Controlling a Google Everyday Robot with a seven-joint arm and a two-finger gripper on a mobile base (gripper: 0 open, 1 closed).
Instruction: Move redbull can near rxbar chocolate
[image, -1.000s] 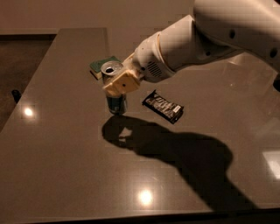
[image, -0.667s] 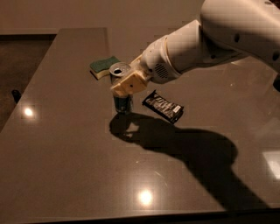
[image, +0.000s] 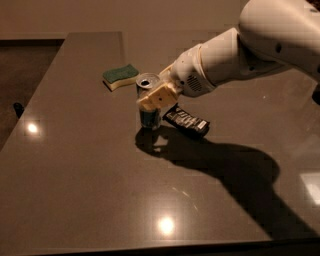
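The redbull can (image: 148, 114) stands upright on the dark table (image: 90, 175), its round top showing and its teal lower part below. My gripper (image: 156, 97) comes in from the right on a white arm and is opening around the can's upper body, with a tan finger (image: 159, 97) across its front. The rxbar chocolate (image: 186, 121), a flat black wrapper with pale lettering, lies on the table just right of the can, almost touching it.
A green-and-yellow sponge (image: 120, 76) lies behind and left of the can. The arm's shadow falls across the table's right front. The table's left edge runs diagonally at the left; its front edge is at the bottom.
The gripper has carried the can to the right and slightly forward, away from the sponge. The can now stands next to the black bar.
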